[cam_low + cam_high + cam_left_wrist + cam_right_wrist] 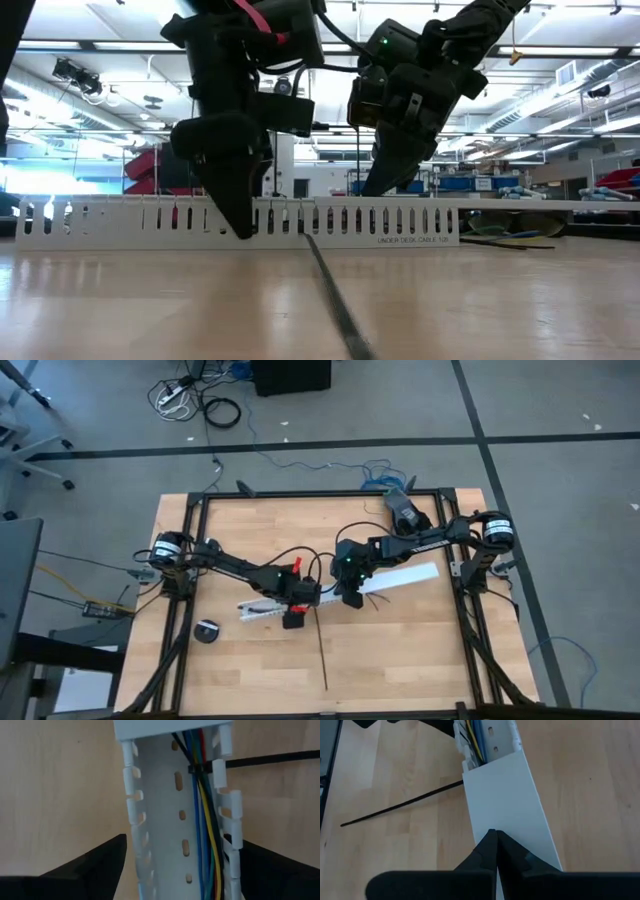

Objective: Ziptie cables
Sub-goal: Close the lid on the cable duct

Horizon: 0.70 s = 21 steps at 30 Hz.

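Observation:
A long white slotted channel [400, 579] lies slantwise on the wooden table. Its right part is closed by a flat white cover [505, 795]. In its open left part run the cables [206, 825], blue, yellow, green, red and black. The black ziptie [270, 759] wraps the bundle at its head [194, 769], and its strip [321, 655] runs toward the near edge. My left gripper [181, 842] is open and points down, one finger on each side of the channel; whether they touch it I cannot tell. My right gripper [494, 832] is shut on top of the cover. My right gripper presses its shut fingertips [492, 840] down on the flat top of the channel's cover [507, 827], a little back from the cover's open end. The fingers slant down from the table's right side, along the channel. The channel lies flat on the table.
A small round black thing [207, 631] lies near the table's left front. A dark block [400, 507] and loose blue cords [378, 473] sit at the far edge. Black frame rails [470, 620] run along the table's sides.

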Available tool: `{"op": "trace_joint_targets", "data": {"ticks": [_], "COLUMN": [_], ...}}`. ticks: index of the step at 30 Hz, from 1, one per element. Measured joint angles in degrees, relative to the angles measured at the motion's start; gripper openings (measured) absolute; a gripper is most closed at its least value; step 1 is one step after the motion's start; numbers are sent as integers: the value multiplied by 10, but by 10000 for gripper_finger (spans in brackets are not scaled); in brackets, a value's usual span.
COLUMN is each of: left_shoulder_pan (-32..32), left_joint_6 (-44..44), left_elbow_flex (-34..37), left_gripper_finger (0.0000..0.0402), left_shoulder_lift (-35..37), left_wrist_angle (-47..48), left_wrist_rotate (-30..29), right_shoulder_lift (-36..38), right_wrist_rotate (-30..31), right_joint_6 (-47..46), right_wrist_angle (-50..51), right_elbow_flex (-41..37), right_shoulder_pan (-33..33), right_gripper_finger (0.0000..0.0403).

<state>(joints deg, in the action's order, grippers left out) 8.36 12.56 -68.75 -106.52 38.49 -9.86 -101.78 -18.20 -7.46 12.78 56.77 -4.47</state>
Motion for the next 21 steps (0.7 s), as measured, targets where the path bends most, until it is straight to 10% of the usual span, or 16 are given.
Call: {"op": "trace_joint_targets", "data": {"ticks": [21], "left_shoulder_pan": [-1], "left_joint_6": [-20], "left_elbow_flex": [16], "left_gripper_finger": [287], "left_shoulder_lift": [1], "left_wrist_angle": [-88], "left_wrist_rotate": [-15], "right_shoulder_lift": [0], "right_wrist_rotate": [-16], "right_joint_6": [4], "right_wrist_angle": [-5], "right_elbow_flex": [-2], "right_shoulder_pan": [0], "right_gripper_finger": [0]}}
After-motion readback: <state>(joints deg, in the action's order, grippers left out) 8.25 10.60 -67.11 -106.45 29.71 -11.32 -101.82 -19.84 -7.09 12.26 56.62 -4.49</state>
